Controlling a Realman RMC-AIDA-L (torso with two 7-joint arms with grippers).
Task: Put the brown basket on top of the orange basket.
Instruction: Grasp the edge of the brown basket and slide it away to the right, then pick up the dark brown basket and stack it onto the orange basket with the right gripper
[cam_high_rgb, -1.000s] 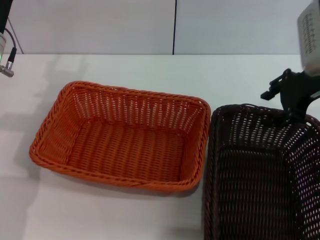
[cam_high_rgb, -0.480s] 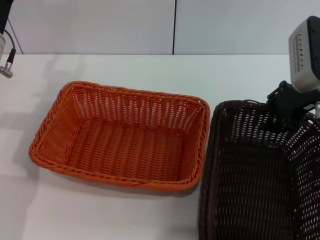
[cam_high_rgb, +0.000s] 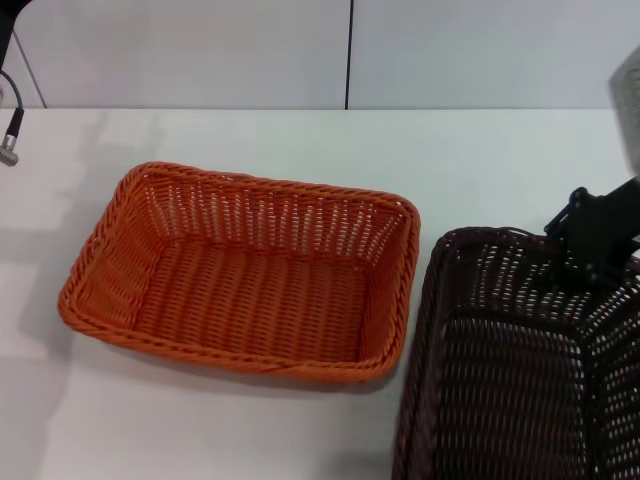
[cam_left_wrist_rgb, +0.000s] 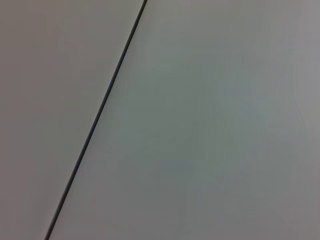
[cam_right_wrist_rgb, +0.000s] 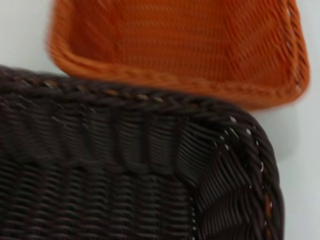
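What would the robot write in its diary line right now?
right gripper: at brown basket far rim | orange basket: empty, beside | stacking: not yet

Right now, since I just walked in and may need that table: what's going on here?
The robot is stacking two woven baskets. Its right gripper is at the far rim of the brown basket, which sits at the table's right side, beside the orange basket, not yet on it. The orange basket is empty and rests flat on the white table. The left arm is parked off at the far left, its wrist camera showing only a plain surface.
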